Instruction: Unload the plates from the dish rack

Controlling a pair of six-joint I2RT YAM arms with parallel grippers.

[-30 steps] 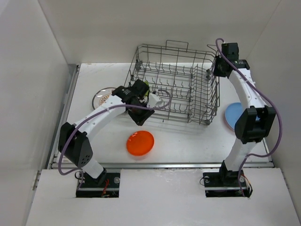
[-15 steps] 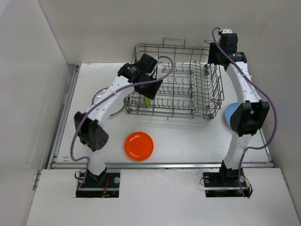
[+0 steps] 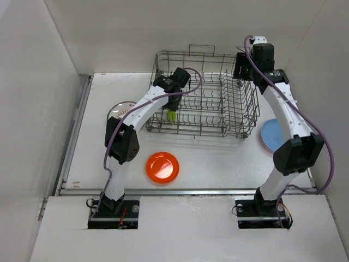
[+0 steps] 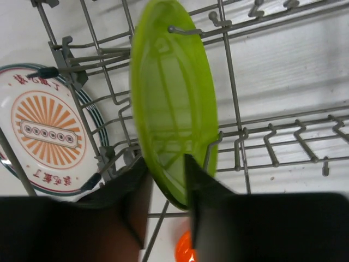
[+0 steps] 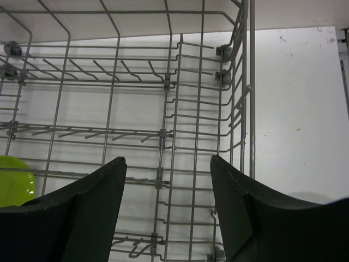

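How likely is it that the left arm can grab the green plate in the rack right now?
Quite likely, yes: the left claw sits astride the rim of the green plate, a finger on each side, and no wire of the dish rack seems to come between them.

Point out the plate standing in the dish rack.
The lime green plate, upright at the left gripper; the orange plate, light blue plate and sunburst plate lie flat outside.

Bright, even light; soft shadows.
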